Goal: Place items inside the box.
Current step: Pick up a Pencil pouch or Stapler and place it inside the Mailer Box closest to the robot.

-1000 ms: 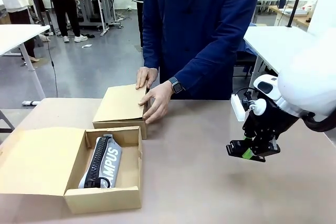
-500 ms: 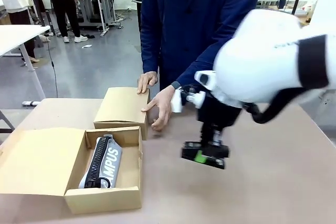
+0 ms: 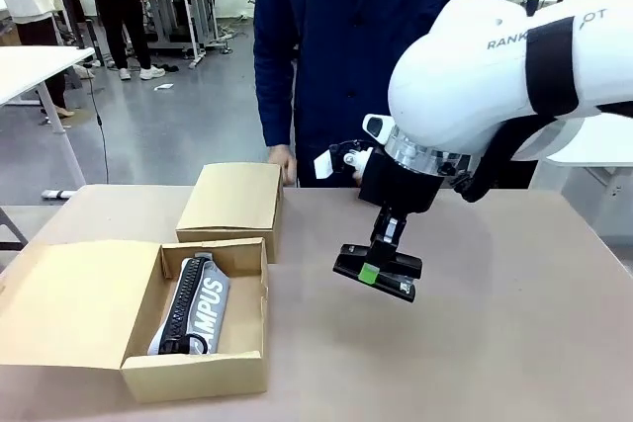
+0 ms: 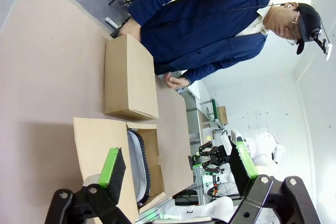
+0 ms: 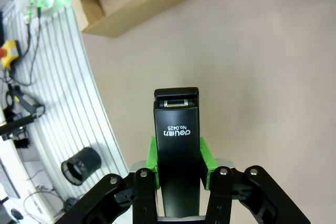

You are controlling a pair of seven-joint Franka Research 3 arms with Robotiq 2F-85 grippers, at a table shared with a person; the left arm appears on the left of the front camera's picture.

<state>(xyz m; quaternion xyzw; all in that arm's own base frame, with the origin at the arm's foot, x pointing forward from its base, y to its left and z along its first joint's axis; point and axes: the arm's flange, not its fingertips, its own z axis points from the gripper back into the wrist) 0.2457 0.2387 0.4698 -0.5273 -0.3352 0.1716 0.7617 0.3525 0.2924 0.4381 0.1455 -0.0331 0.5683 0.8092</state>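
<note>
Stapler [image 5: 176,124] sits clamped between the green pads [image 5: 150,156] of the right gripper [image 5: 177,157], jutting forward beyond them over the table [image 5: 262,77].

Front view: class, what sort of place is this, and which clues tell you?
Probably a robotics lab or workshop: the right gripper of a white robot arm holds a black stapler above the table, a person in a blue coat stands opposite, and more worktables with equipment stand behind.
</note>
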